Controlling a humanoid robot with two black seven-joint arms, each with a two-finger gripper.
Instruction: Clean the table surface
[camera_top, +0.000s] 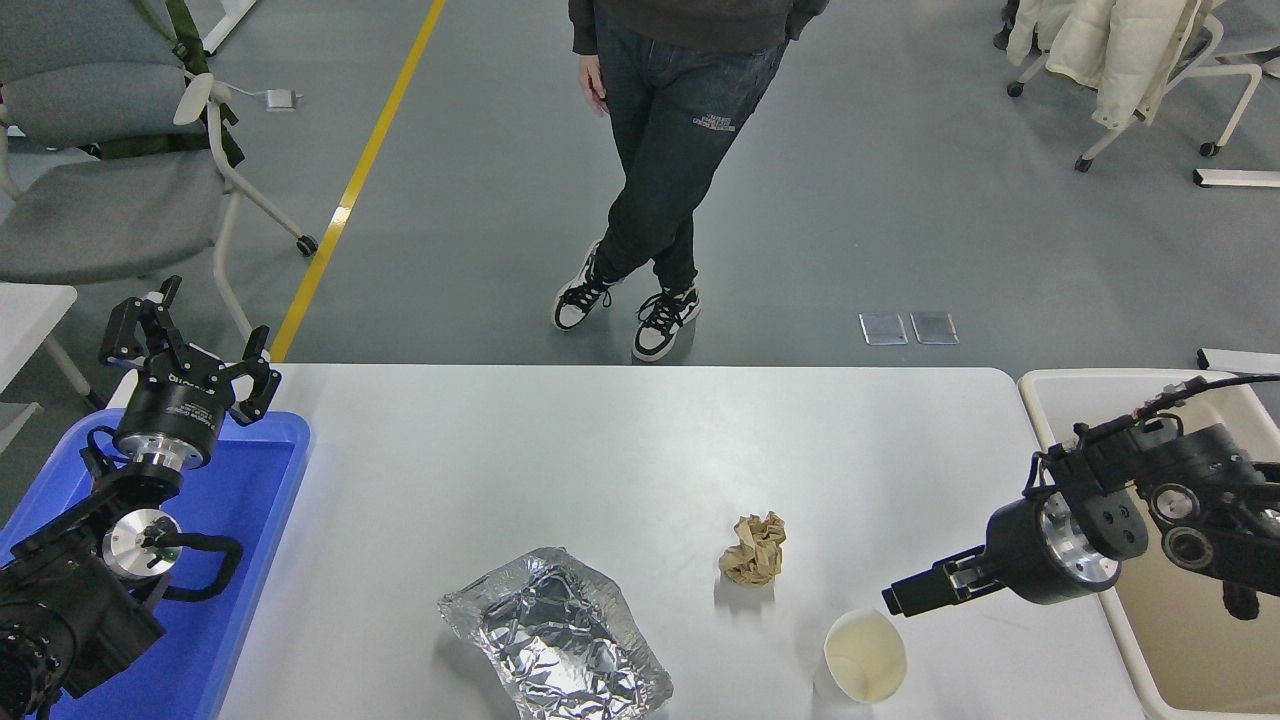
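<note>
Right claw (900, 598) pressed together, hovering just above the paper cup (865, 656) at the near edge of the white surface (560, 450). Crumpled brown paper (754, 548) and foil bag (560, 635) lie nearby. Left claw (190, 345) spread, parked over blue tray (250, 500).

White table surface (600, 450), silver foil (560, 635), brown paper wad (754, 549)
</note>
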